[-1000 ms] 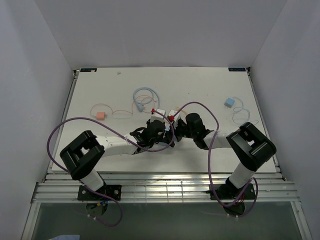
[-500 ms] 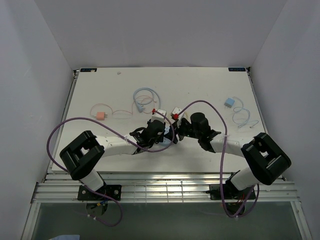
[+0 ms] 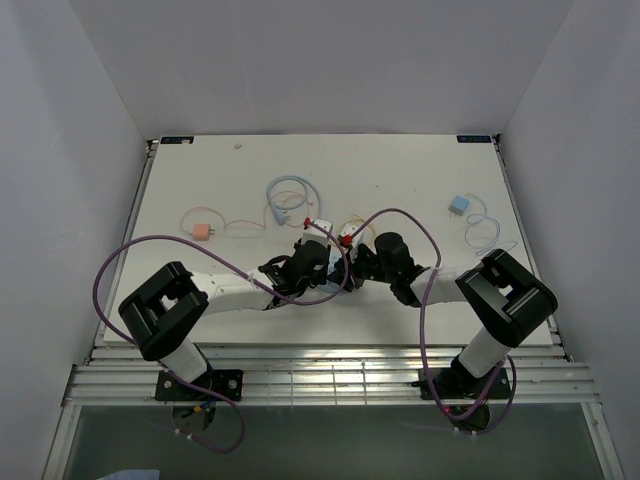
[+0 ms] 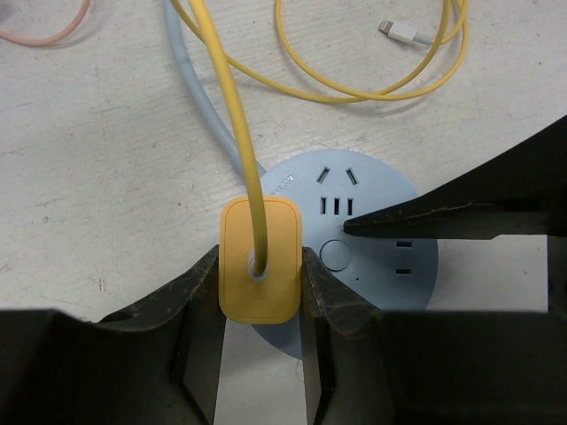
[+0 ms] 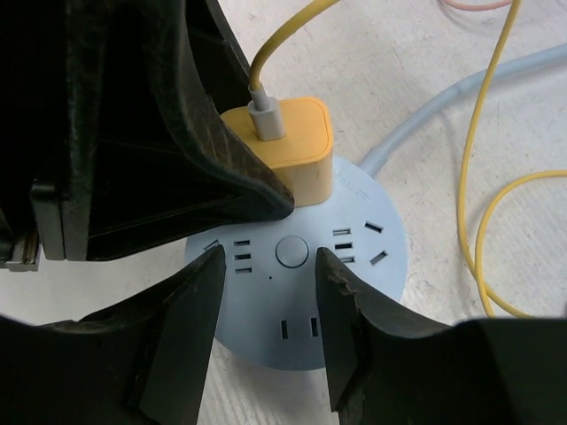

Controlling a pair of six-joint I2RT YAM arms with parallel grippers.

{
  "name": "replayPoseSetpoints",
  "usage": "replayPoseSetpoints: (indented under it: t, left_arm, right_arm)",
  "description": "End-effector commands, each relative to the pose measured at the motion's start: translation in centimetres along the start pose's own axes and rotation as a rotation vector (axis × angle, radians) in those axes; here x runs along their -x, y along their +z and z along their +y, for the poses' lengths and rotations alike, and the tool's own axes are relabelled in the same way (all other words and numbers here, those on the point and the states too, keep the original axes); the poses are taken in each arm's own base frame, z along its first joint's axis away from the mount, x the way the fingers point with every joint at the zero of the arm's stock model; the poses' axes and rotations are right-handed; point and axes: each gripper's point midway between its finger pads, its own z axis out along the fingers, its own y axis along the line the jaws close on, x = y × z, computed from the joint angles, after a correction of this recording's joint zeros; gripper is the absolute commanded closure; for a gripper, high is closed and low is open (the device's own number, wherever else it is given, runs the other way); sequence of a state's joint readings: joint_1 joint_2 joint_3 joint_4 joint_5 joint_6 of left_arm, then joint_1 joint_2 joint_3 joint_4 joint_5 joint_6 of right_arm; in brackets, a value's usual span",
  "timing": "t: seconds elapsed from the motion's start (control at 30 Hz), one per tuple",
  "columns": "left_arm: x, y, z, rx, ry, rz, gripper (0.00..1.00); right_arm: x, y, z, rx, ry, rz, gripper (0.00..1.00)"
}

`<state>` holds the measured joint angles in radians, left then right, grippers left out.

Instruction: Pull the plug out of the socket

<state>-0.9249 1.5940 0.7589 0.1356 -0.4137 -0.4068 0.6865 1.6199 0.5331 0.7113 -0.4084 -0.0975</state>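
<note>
Right wrist view: the right gripper has narrowed its jaws from wide to half-open over the light-blue socket on the desk, likely to pin it. The left gripper clamps its jaws on the yellow plug, still seated. Overhead, both arms hide the socket; fingertip contact is unclear.

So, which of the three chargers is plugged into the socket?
The yellow charger, in the socket, gripped by the left gripper; the pink charger and the blue charger lie loose.
</note>
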Motion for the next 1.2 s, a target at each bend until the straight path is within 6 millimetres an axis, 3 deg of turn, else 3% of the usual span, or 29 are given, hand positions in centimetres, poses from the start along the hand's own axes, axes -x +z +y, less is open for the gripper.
replayPoseSetpoints:
  t: [0.0,0.13,0.47,0.7,0.97,1.03,1.17]
  left_arm:
    - [-2.5,-0.8,-0.5,-0.048,0.007,0.088,1.0]
    - [-2.0,-0.8,-0.4,-0.019,-0.02,0.088,1.0]
    - [-1.5,-1.0,-0.3,0.021,-0.109,0.103,1.0]
    - [1.3,-2.4,-1.3,-0.053,-0.151,0.007,1.0]
    - [0.6,-2.1,-1.0,-0.105,0.096,-0.001,1.0]
    - [-0.5,-2.3,-1.5,-0.156,0.165,0.017,1.0]
    - [-0.2,-3.2,-1.9,-0.178,0.286,-0.017,1.0]
  right_arm:
    - [-3.4,0.3,0.0,-0.032,0.011,0.101,0.5]
    - [-5.9,-0.1,-0.1,-0.098,0.009,0.189,0.59]
    - [-10.5,-1.4,1.0,-0.171,0.038,0.318,0.59]
    - [-12.9,-1.8,1.5,-0.203,0.029,0.39,0.61]
    - [-16.1,-2.0,1.3,-0.269,-0.041,0.505,0.62]
    - [-16.4,-1.8,1.3,-0.269,-0.044,0.513,0.62]
    - [-17.3,-1.9,1.5,-0.267,-0.032,0.517,0.63]
